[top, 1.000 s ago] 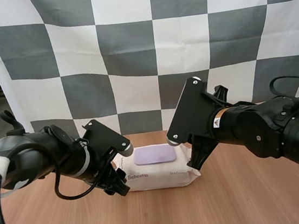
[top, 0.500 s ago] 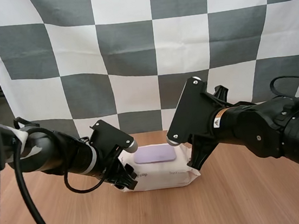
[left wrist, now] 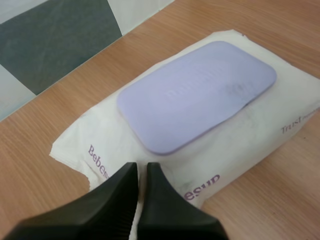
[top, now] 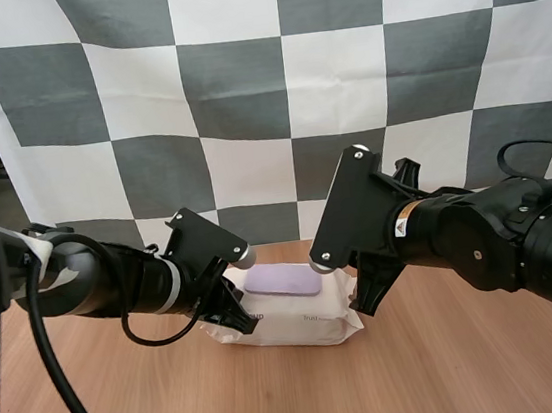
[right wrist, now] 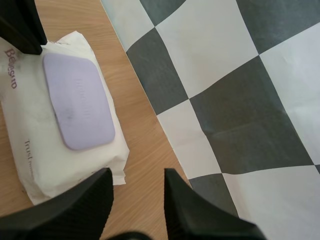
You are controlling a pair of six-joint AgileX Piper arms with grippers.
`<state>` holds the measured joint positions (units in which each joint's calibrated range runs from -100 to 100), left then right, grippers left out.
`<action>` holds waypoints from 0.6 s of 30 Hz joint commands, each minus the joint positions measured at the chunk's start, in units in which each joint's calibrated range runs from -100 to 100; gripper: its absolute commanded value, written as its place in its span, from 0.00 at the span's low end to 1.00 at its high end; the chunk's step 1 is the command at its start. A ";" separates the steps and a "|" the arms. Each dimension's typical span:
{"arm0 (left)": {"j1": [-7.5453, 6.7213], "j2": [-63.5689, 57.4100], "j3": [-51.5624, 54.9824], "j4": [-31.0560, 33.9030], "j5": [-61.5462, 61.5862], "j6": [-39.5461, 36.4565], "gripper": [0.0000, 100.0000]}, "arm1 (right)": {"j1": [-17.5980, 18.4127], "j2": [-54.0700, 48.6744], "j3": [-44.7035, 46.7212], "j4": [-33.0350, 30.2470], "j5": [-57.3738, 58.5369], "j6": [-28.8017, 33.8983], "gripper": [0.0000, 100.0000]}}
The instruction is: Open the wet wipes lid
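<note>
A white wet wipes pack [top: 300, 319] with a shut lavender lid [top: 283, 280] lies on the wooden table [top: 477, 363]. My left gripper [top: 237, 317] is at the pack's left end. In the left wrist view its fingers [left wrist: 140, 167] are pressed almost together on the wrapper's edge by the purple lettering, just short of the lid [left wrist: 200, 92]. My right gripper [top: 367, 291] is at the pack's right end. Its fingers [right wrist: 137, 175] stand apart over the table beside the pack's corner [right wrist: 117, 172], with nothing between them.
Bare table lies in front of the pack and to either side of the arms. In the right wrist view the left arm's gripper [right wrist: 20, 25] is at the far end of the pack [right wrist: 30, 145].
My left gripper moved in against the pack's left end and its fingers closed. The pack shifted a little and turned. The right arm stayed put.
</note>
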<state>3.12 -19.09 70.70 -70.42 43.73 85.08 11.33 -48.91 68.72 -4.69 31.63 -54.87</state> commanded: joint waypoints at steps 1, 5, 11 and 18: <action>-0.04 -0.05 0.02 1.80 0.35 -0.06 0.11 | 0.04 -0.04 0.01 -0.27 0.01 -0.04 0.58; -0.04 -0.05 0.02 7.19 1.11 -2.98 0.40 | 0.04 -0.04 0.01 -1.77 0.01 -0.04 0.58; 0.13 -0.05 0.02 8.54 -3.28 -3.75 0.91 | 0.04 -0.04 0.01 -2.51 2.62 -0.04 0.58; 0.13 0.06 0.02 10.71 -6.21 -3.66 0.91 | 0.04 -0.04 0.01 -2.51 4.37 -0.04 0.58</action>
<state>3.29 -19.09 70.70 -59.95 37.66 81.39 11.33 -48.91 68.72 -7.26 35.93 -54.87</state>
